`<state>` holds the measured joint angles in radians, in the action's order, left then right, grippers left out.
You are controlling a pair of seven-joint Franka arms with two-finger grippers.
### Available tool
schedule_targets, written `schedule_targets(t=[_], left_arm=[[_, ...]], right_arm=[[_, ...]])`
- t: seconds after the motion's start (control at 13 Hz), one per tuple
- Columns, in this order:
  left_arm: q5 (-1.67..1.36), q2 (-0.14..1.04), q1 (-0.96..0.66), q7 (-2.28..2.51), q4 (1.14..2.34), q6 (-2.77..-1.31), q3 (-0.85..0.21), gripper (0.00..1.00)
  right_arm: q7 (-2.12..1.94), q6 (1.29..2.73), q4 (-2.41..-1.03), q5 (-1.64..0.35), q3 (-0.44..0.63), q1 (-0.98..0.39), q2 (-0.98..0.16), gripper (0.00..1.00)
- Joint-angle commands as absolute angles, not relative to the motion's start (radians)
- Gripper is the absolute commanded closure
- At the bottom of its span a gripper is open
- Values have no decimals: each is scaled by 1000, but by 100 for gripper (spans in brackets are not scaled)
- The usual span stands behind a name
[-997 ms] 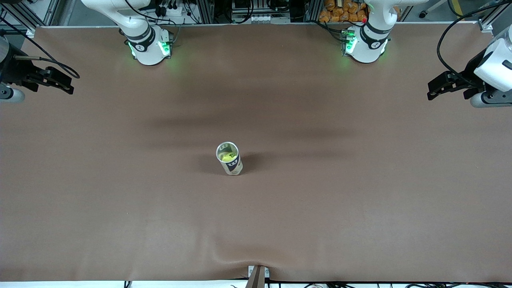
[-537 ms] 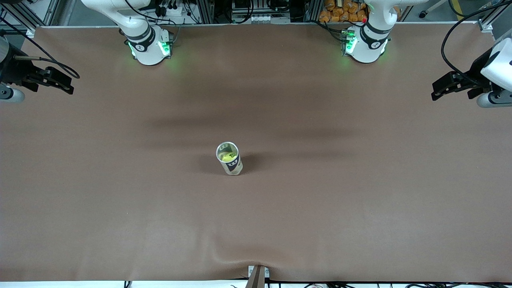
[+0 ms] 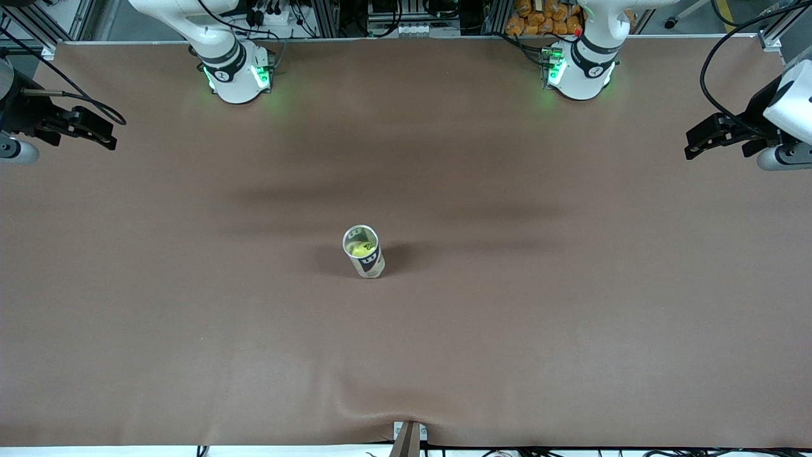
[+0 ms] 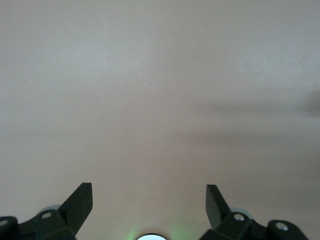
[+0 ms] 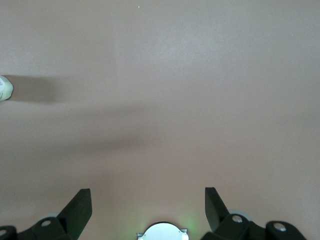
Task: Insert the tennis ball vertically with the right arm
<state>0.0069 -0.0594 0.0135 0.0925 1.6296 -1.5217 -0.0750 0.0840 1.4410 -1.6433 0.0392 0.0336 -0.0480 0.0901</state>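
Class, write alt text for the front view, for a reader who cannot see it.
An upright tennis ball can with a yellow ball inside stands mid-table on a brown mat. The right gripper and left gripper hang open, empty, over opposite ends of the table.

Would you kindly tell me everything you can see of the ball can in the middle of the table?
The can is a short open-topped tube with a pale rim, a dark label band bearing a white logo and a light lower body. It stands upright, alone near the middle of the brown table. A yellow-green tennis ball sits inside, below the rim. Nothing else touches it, and it casts a shadow beside it.
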Motion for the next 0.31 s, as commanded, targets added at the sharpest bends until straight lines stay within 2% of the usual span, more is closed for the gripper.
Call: schedule_targets(t=[0.0,0.23], left_arm=[[-12,-51,12,87,1611,-1516,-80,0],[-12,-51,11,92,1611,-1509,-84,0]], right_arm=[[87,1430,-1614,43,29,-38,74,0],[87,1431,-1614,43,29,-38,74,0]])
